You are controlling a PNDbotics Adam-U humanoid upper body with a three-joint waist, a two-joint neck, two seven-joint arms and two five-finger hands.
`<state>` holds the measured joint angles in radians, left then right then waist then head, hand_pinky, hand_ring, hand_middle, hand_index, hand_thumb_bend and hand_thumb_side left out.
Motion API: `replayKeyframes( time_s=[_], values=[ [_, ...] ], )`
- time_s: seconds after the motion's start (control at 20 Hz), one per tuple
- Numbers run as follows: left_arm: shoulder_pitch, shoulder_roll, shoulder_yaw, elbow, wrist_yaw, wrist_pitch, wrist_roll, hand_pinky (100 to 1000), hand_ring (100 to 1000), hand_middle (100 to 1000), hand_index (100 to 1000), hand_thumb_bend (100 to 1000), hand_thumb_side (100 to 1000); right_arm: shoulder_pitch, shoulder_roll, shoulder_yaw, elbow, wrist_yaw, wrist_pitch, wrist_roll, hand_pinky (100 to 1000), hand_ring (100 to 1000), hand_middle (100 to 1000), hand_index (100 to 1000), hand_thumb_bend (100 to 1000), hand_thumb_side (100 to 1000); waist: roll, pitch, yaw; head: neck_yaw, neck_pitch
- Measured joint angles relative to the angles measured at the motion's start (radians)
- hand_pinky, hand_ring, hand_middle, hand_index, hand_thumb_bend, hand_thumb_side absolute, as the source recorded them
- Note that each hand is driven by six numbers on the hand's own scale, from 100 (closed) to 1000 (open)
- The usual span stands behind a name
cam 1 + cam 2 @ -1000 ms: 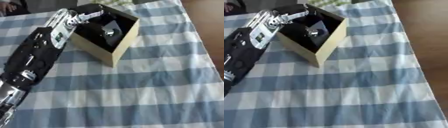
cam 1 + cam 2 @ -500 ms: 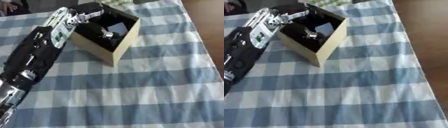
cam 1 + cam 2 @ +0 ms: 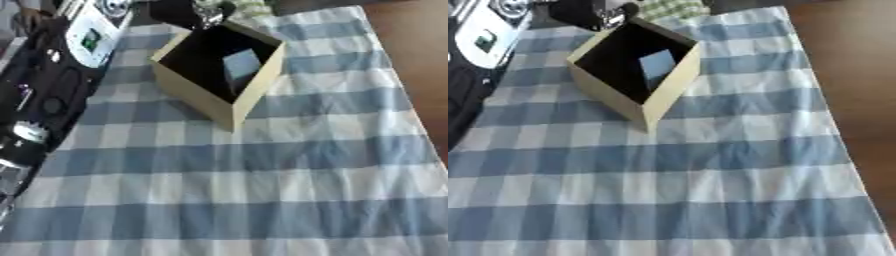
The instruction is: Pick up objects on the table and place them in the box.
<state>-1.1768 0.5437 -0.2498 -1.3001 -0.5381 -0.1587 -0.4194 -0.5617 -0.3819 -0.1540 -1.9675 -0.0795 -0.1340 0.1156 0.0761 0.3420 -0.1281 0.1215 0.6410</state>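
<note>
Open cardboard box (image 3: 229, 102) with tan outer walls and a dark interior, standing on the checked cloth near the middle of the table's far edge, turned so that one vertical corner faces the viewer. Inside it, a pale blue-grey object showing a four-sided face leans against the inner wall on the right side; what it is cannot be made out. The blue-and-white checked tablecloth (image 3: 710, 165) covers the table from the near edge to the far edge, with light wrinkles across its middle, and the brown floor (image 3: 850, 75) shows beyond the table's right edge. The robot's left arm (image 3: 44, 95), black with a white panel bearing a small green mark, runs along the table's left edge toward the far side. The left hand (image 3: 592, 12) shows as a dark shape with silver glints just beyond the box's far corner, at the table's far edge; whether its fingers are spread or curled, and whether it holds anything, cannot be told. A green-and-white checked item (image 3: 671, 7) lies at the far edge just right of that hand.
</note>
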Motion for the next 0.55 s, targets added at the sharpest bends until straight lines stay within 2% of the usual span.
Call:
replayKeyframes(
  time_s=[0.25,0.3,0.35,0.55],
  values=[
    [0.112,0.107,0.046,-0.263,0.191,0.079,0.044,577,761,782,859,174,576,0.008,0.0,0.0,0.0,0.008,-0.001,-0.005,760,684,625,826,100,879,-0.01,-0.027,0.036,-0.015,0.024],
    [0.143,0.128,0.058,-0.32,0.231,0.099,0.06,572,758,781,857,208,599,0.008,0.0,0.001,-0.001,0.009,-0.001,-0.006,760,685,626,826,100,856,-0.013,-0.03,0.042,-0.018,0.027],
    [0.177,0.147,0.071,-0.376,0.269,0.119,0.08,572,757,778,857,165,574,0.008,0.001,0.001,-0.001,0.01,-0.002,-0.007,760,685,626,826,100,877,-0.016,-0.033,0.047,-0.021,0.029],
    [0.329,0.207,0.12,-0.581,0.389,0.193,0.168,566,754,774,853,162,554,0.008,0.007,0.003,-0.004,0.016,-0.004,-0.009,760,685,627,825,100,876,-0.028,-0.042,0.064,-0.029,0.036]
  ],
)
